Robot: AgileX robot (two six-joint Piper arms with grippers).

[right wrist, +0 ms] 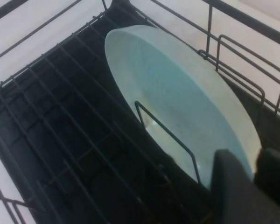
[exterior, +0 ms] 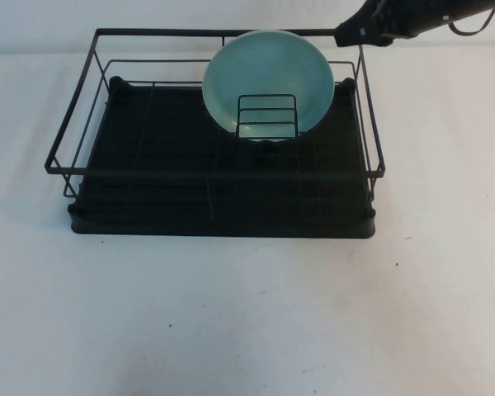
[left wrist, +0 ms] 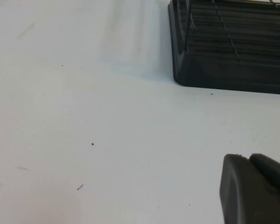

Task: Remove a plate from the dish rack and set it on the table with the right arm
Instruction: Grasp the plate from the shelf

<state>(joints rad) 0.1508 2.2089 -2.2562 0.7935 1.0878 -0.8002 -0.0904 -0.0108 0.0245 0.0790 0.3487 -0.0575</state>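
white table (exterior: 247,313) | plate (exterior: 268,82) upright in rack (exterior: 214,177) | right claw (right wrist: 256,161) near rim, slightly parted

No readable text or labels anywhere.

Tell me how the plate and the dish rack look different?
The plate is round and pale teal; the dish rack is rectangular and black. The plate is solid, the rack open wire. The plate stands on edge inside the rack, which lies flat. The right gripper hovers near the plate's rim; the left gripper hovers over the table.
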